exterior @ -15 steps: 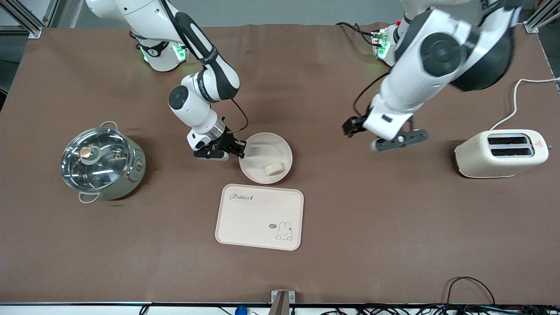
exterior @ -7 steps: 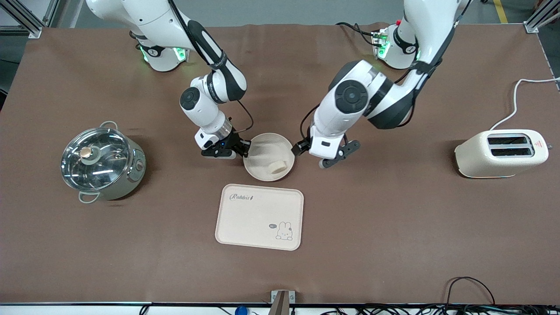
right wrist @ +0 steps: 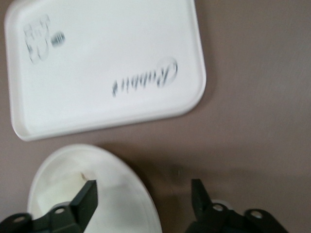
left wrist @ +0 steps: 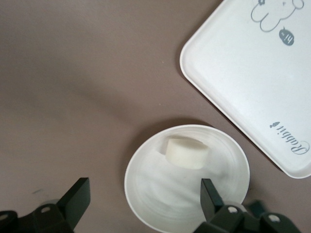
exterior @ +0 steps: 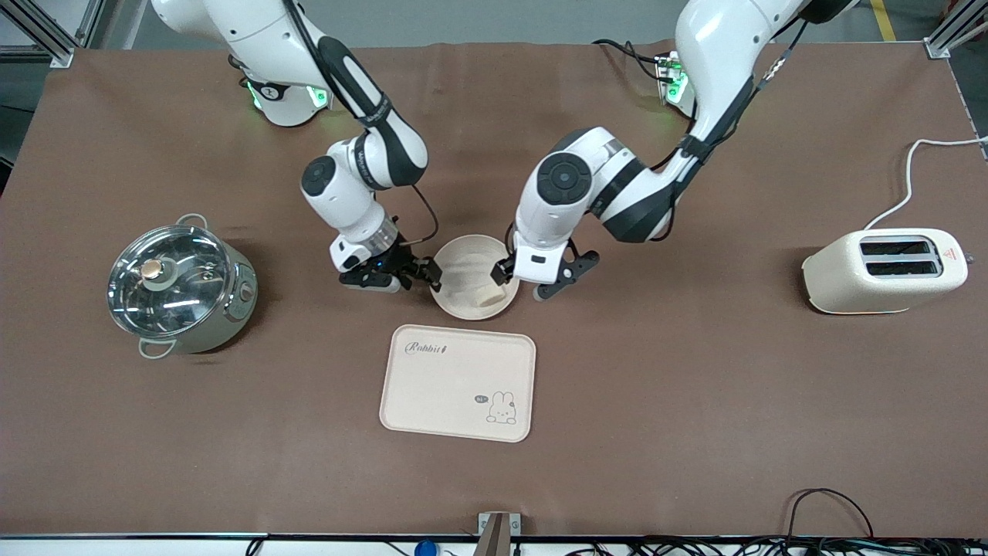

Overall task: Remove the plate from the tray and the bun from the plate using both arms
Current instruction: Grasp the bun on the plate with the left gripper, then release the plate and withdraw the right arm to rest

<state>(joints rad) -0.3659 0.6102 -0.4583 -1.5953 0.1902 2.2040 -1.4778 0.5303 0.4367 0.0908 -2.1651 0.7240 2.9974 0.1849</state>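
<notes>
The right gripper [exterior: 421, 272] had let go of the plate [exterior: 463, 266], jaws spread beside its rim. The left gripper [exterior: 532, 282], open, had arrived over the bun [exterior: 488, 295] (plate off the tray [exterior: 457, 382], farther from the camera).

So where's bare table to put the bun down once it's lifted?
Open brown table lies between the plate and the toaster, and between the tray and the pot. The tray itself is bare. It is crowded at the plate, where both end effectors flank the bun.
</notes>
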